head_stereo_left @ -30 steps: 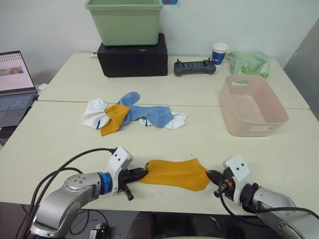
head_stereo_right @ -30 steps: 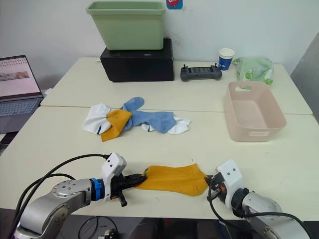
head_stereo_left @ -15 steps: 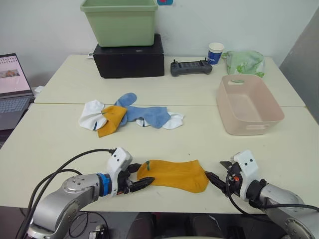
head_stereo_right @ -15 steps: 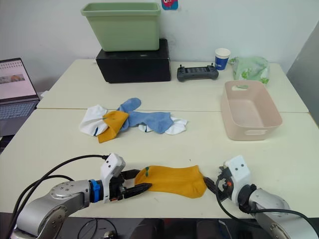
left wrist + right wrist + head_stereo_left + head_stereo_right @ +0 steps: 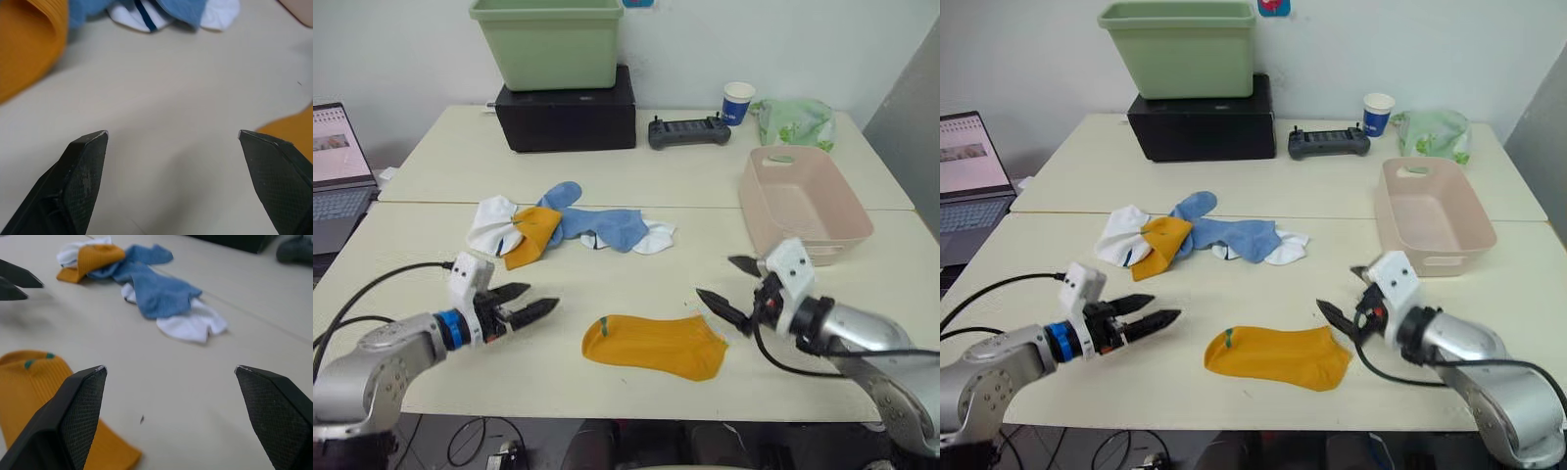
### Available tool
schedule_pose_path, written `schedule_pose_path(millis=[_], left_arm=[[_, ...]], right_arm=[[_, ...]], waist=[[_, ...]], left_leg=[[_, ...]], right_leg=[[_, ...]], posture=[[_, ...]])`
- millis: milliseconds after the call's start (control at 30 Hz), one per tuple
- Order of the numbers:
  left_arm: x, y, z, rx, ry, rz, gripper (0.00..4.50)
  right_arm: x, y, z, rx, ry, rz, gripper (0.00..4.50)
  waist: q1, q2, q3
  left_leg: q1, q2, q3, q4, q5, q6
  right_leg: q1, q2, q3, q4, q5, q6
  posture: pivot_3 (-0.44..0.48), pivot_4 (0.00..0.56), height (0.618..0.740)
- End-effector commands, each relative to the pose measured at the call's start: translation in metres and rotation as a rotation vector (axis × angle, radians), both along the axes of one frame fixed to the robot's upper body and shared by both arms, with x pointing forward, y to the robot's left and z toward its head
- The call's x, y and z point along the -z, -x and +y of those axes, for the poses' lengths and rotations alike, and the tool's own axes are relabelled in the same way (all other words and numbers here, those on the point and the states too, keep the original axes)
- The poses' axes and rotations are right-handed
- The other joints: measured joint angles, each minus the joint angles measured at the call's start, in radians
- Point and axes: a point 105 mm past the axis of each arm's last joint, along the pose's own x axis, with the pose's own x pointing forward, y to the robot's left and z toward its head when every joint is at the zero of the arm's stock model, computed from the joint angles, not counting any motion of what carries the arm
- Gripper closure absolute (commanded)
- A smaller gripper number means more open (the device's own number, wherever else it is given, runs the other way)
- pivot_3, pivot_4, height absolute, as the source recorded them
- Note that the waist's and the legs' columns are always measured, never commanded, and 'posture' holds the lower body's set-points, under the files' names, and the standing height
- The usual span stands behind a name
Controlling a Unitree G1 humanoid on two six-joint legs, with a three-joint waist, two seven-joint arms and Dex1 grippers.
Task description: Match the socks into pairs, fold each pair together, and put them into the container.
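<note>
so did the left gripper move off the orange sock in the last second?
Yes. The left gripper has let go of the near orange sock and pulled back to the robot's left, now open over bare table, nearer the sock pile.

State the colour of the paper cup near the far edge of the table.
The paper cup is blue with a white rim, best seen in the left eye view.

Mustard-orange sock (image 5: 656, 345) with green marks; blue socks (image 5: 597, 223); white socks (image 5: 494, 222); pale pink container (image 5: 808, 230).
</note>
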Motion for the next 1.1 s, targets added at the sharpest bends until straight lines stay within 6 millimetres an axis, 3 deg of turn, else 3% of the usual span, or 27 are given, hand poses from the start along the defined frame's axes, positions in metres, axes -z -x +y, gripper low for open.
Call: schedule_pose_path(millis=[33,267,600,700,933,1100], left_arm=[[-0.014,-0.019,0.009,-0.104,0.066,-0.060,0.05],[-0.010,-0.061,0.000,-0.296,0.209,-0.039,0.05],[-0.024,-0.096,0.004,-0.442,0.266,-0.108,0.05],[-0.028,-0.102,0.009,-0.474,0.271,-0.134,0.63],[-0.030,-0.106,0.008,-0.468,0.279,-0.154,2.84],[-0.044,-0.104,0.011,-0.452,0.258,-0.224,4.46]], right_arm=[[-0.015,-0.001,0.012,-0.057,0.003,-0.050,0.00],[-0.015,-0.003,0.026,-0.089,0.039,-0.067,0.00],[-0.012,-0.002,0.029,-0.072,0.049,-0.078,0.00],[-0.013,-0.002,0.029,-0.071,0.050,-0.082,0.00],[-0.013,-0.002,0.029,-0.072,0.046,-0.084,0.00],[-0.012,-0.002,0.027,-0.067,0.045,-0.083,0.00]], waist=[[0.000,-0.001,0.000],[0.003,-0.003,0.001],[0.001,-0.004,0.001],[0.001,-0.004,0.001],[0.001,-0.005,0.001],[0.001,-0.005,0.001]], left_leg=[[0.000,0.000,0.000,0.000,0.000,0.000],[-0.002,-0.001,-0.001,0.002,0.000,0.000],[-0.002,-0.001,-0.001,0.002,0.002,-0.003],[-0.002,-0.001,0.000,0.002,0.002,-0.004],[-0.002,-0.001,0.000,0.002,0.003,-0.005],[-0.002,-0.001,0.000,0.002,0.003,-0.005]], right_leg=[[0.000,0.000,0.000,0.000,0.000,0.000],[0.000,-0.001,-0.002,-0.001,0.000,0.000],[-0.001,-0.001,-0.002,0.001,0.000,0.000],[-0.001,-0.001,-0.001,0.001,0.000,0.000],[-0.001,-0.001,-0.002,0.001,0.000,0.000],[-0.001,-0.001,-0.002,0.001,0.000,0.000]], posture=[[0.000,0.150,0.725],[0.000,0.150,0.725],[0.000,0.150,0.725],[0.000,0.150,0.725],[0.000,0.150,0.725],[0.000,0.150,0.725]])
